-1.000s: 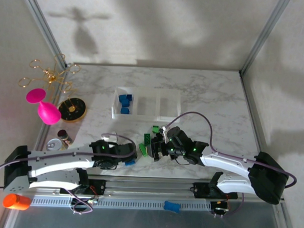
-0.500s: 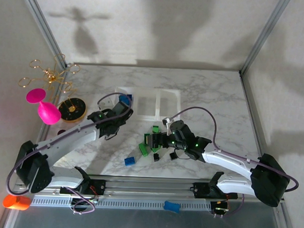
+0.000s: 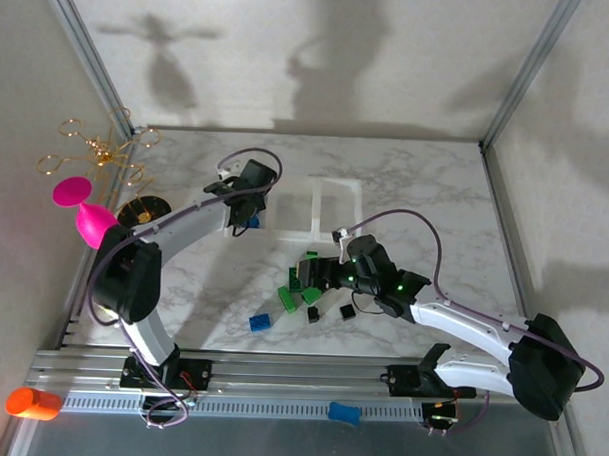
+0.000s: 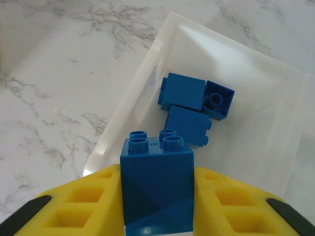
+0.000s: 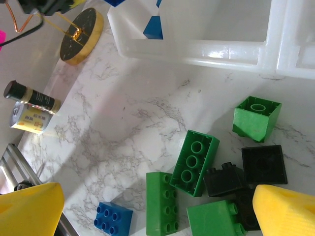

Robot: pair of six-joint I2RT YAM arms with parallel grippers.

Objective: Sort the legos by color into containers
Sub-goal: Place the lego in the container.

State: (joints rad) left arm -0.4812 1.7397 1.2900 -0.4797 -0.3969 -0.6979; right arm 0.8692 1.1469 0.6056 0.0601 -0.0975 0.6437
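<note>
Top external view, starting at the left border of the table (image 3: 426, 182): a gold wire ornament (image 3: 92, 151), a pink toy (image 3: 97, 227) and a black and gold dish (image 3: 147, 213) sit close together, with an orange cylinder (image 3: 33, 403) lower down by the front rail.

Next comes the left arm, stretched out to the left end of the containers (image 3: 315, 203), with the left gripper (image 3: 251, 218) over the left compartment (image 4: 123, 128). Left wrist view has its yellow pads (image 4: 83, 196) clamped on two opposite sides of a blue brick (image 4: 157, 189), studs pointing away from the camera, over the near edge of that compartment. Inside the compartment three more blue legos (image 4: 194, 93) lie touching each other.

Toward the centre, on the marble in front of the containers, a loose blue lego (image 3: 260, 323) lies alone. Just right of it is a cluster of green legos (image 3: 292, 293) and black legos (image 3: 313, 314).

The right gripper (image 3: 311, 280) hangs over this cluster. Right wrist view shows its yellow fingers (image 5: 29, 206) spread wide, one at each lower corner, holding nothing. Between them a long green brick (image 5: 196, 162) lies beside a second one, a square green brick (image 5: 256, 118) is tipped on its side nearer the container wall, and black bricks (image 5: 263, 164) touch the green ones.

A rounded blue piece (image 3: 344, 414) rests on the front rail.
</note>
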